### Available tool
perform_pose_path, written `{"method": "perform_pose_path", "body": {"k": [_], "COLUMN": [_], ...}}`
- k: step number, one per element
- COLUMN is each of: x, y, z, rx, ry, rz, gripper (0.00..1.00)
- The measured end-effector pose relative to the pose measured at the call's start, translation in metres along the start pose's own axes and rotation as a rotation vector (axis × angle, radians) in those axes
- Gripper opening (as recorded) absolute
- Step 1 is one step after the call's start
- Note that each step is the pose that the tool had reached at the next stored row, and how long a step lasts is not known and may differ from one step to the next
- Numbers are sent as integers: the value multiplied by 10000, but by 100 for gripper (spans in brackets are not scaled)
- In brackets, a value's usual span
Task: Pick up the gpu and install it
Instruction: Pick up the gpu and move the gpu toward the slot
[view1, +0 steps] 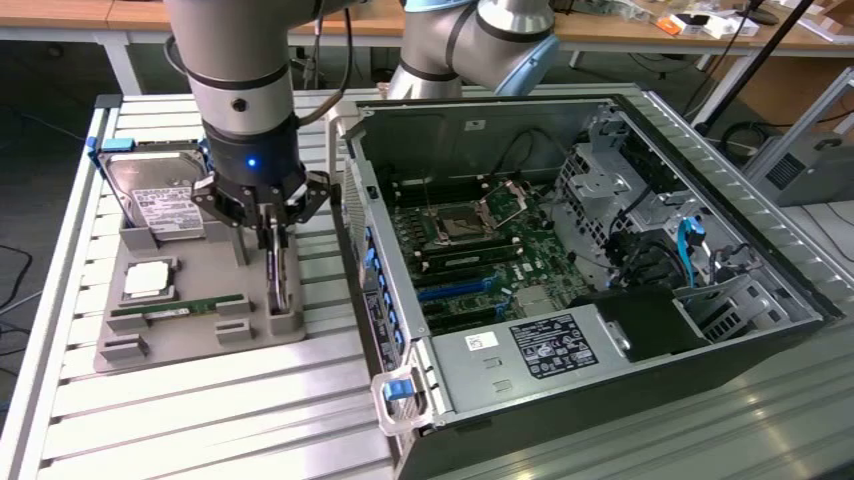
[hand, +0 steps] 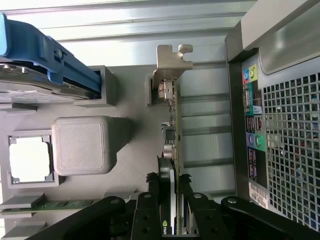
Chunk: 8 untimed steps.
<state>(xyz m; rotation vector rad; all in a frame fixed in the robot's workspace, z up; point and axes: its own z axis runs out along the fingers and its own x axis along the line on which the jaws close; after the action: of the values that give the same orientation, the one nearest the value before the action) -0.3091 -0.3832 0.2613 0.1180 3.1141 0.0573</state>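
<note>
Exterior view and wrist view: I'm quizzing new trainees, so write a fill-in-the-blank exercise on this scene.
1. The pincer is shut on the thin dark gpu with silver end bracket, standing in the ____ plastic holder.
2. The silver boxy hard drive has a ____ frame.
3. The narrow ____ memory stick stands on edge in the holder.
4. The open black computer case lies to the exterior view's ____ of the holder.
Missing words: grey; blue; green; right.
</note>
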Motion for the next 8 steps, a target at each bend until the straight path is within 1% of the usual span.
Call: {"method": "perform_pose_path", "body": {"k": [8], "x": [-1], "y": [2], "z": [-50], "rx": [0], "ry": [0], "rz": [0], "gripper": [27]}}
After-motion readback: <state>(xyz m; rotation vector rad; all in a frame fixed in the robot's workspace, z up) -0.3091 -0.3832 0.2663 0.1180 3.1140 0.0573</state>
